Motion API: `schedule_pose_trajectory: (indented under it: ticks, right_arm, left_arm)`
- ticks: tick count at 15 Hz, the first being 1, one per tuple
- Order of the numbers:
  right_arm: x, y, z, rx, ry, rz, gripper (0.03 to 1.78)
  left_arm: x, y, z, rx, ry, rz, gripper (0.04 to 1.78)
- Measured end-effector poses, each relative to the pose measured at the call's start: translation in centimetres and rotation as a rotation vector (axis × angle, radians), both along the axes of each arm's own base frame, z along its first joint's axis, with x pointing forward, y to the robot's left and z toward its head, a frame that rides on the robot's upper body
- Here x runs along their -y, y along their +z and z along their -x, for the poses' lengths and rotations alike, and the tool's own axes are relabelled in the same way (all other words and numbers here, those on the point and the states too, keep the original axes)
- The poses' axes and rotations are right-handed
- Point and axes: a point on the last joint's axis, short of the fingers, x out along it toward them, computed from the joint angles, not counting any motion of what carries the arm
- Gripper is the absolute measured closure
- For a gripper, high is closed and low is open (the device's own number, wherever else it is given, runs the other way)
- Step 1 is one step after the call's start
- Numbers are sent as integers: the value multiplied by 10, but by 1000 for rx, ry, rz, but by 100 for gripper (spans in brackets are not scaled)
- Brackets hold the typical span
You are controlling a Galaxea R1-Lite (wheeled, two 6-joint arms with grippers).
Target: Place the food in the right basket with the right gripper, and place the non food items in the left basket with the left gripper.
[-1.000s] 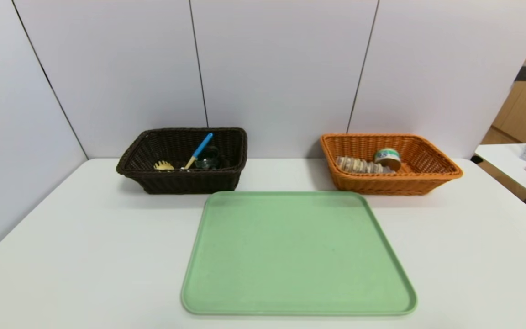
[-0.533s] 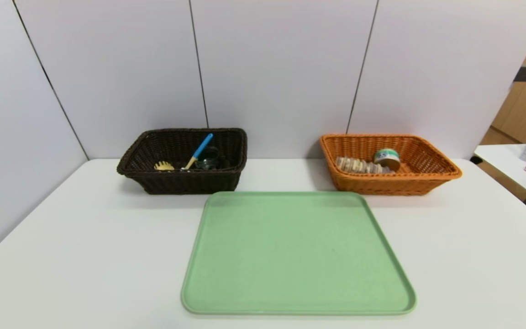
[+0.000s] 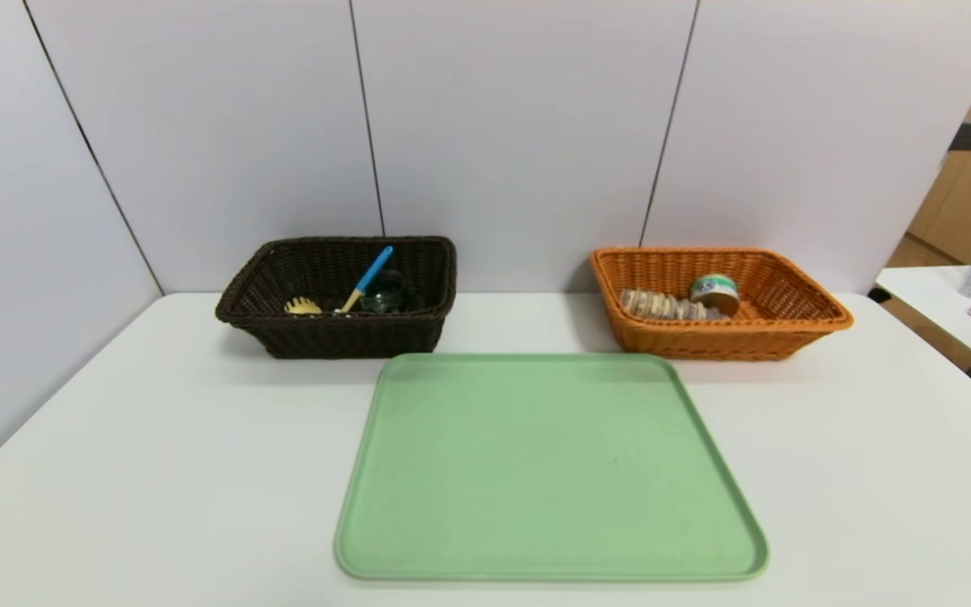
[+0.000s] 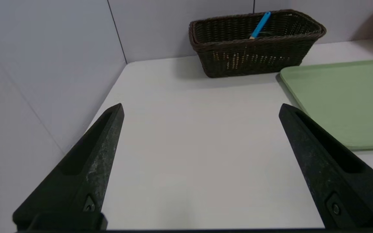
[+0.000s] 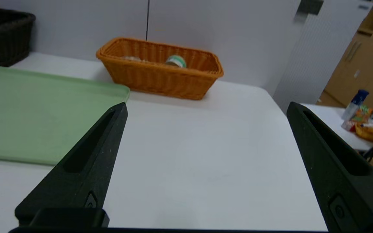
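Observation:
The dark brown left basket (image 3: 317, 333) stands at the back left and holds the yellow pasta fork (image 3: 302, 306), the blue-handled spoon (image 3: 370, 274) and the glass cup (image 3: 383, 292). The marker is hidden. The orange right basket (image 3: 726, 337) at the back right holds the striped bread loaf (image 3: 662, 304) and the green-labelled tin (image 3: 715, 291). Neither arm shows in the head view. My left gripper (image 4: 200, 108) is open and empty over the bare table, well short of the left basket (image 4: 254, 55). My right gripper (image 5: 206, 107) is open and empty, short of the right basket (image 5: 160, 74).
A green tray (image 3: 549, 472) with nothing on it lies in the middle of the white table. Grey wall panels close the back and left. A second table (image 3: 949, 312) with packets and a bottle stands off to the right.

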Motion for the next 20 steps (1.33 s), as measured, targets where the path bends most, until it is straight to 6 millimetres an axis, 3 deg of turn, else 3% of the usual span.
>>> schedule_pose_trajectory:
  ticks: [3,5,7,9,20]
  right_arm:
    - [-1,-16,-11,90,44,63,12]
    - [-1,-29,-15,-14,51,50,12]
    - [-1,-46,-17,-175,61,-35,11]
    - [-1,-50,-17,-210,63,-109,11]
    - [0,-50,-17,-205,29,-201,11]
  left_arm:
    - [0,-25,-20,105,-1,-26,13]
    - [0,-34,-24,113,-8,-24,13]
    - [1,-50,-28,-27,-31,1,13]
    - [1,-62,-29,-137,-43,82,13]
    - [0,-63,-30,-140,-34,107,13]
